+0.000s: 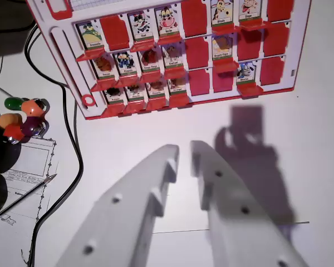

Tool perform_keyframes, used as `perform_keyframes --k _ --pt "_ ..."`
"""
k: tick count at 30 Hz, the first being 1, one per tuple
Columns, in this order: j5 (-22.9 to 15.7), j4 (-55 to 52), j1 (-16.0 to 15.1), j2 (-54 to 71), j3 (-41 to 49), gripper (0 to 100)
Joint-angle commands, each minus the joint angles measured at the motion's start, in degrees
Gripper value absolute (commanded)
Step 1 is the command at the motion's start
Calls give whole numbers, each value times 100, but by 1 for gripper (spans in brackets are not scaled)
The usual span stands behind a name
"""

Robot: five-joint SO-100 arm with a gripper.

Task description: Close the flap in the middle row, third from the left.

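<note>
A red and white flap-board game [86, 100] lies on the white table at the top of the wrist view. It has three rows of flaps; many stand up showing picture cards and several lie flat as plain red. In the middle row, the third flap from the wrist view's left [150, 58] stands up and shows a brown figure. My gripper [185, 151] hovers over bare table below the board, well short of it. Its white fingers [156, 183] are a narrow gap apart, with nothing between them.
Black cables [72, 144] run down the wrist view's left beside the board. A colourful toy [23, 115] sits at the left edge above a printed sheet [30, 164] with a pen [28, 193]. The gripper's shadow [250, 150] falls on the table to the right.
</note>
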Motion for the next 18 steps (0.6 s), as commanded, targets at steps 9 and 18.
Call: perform_keyframes --k 9,18 --pt "308 -141 -299 -1433 -1477 2" --pt "448 -202 -299 -2751 -2391 2"
